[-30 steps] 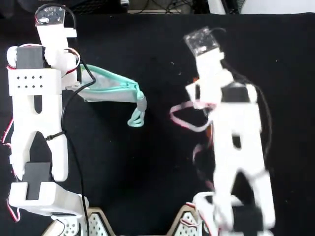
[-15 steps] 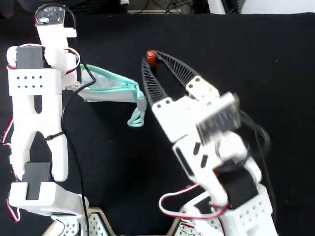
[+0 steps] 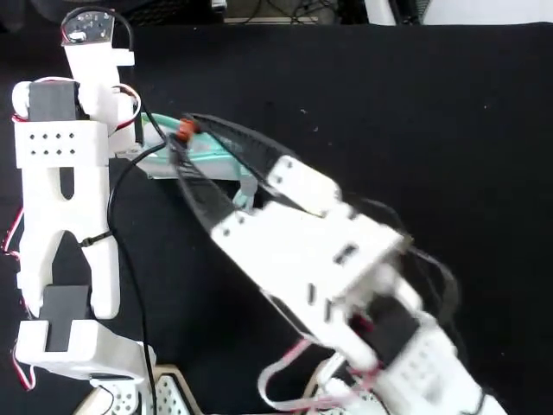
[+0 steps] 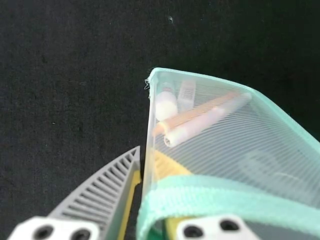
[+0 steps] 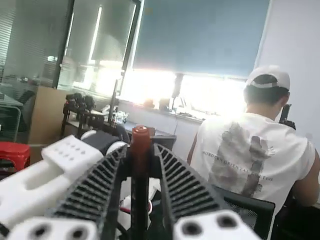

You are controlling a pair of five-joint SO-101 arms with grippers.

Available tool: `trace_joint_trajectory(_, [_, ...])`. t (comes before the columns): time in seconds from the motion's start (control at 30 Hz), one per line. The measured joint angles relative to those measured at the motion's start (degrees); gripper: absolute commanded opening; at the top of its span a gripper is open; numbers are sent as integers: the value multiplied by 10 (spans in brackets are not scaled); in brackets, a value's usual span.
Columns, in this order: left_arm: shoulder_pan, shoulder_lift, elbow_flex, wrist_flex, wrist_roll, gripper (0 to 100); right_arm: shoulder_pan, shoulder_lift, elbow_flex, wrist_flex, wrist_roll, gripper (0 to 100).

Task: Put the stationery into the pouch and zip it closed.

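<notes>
Mint-trimmed ribbed clear pouch (image 4: 225,140), red-tipped pen (image 5: 140,145), black table (image 3: 432,104)

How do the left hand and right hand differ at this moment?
The left hand clamps the pouch by its wall; the right hand grips a red-capped pen. The left hand is grey-ribbed, the right hand black-ribbed. Both are shut on something.

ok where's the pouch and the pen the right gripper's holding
pouch (image 4: 220,145): left wrist view, on its clear ribbed side wall
pen (image 5: 140,180): right wrist view, on its dark shaft below the red cap
</notes>
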Motion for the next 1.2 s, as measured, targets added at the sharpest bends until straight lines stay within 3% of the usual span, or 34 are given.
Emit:
trace_joint_trajectory(0.3, [0,0,0,0,0,30,27,117,98,-149,74,12])
trace_joint_trajectory(0.53, [0,0,0,0,0,30,40,124,185,-169,77,14])
trace_joint_trajectory(0.63, [0,0,0,0,0,30,41,116,197,-154,78,87])
trace_joint_trajectory(0.77, [0,0,0,0,0,30,40,101,150,-15,78,214])
trace_joint_trajectory(1.0, [0,0,0,0,0,30,40,91,-88,294,14,212])
trace_joint_trajectory(1.2, [0,-1,6,0,0,30,52,32,-170,445,7,212])
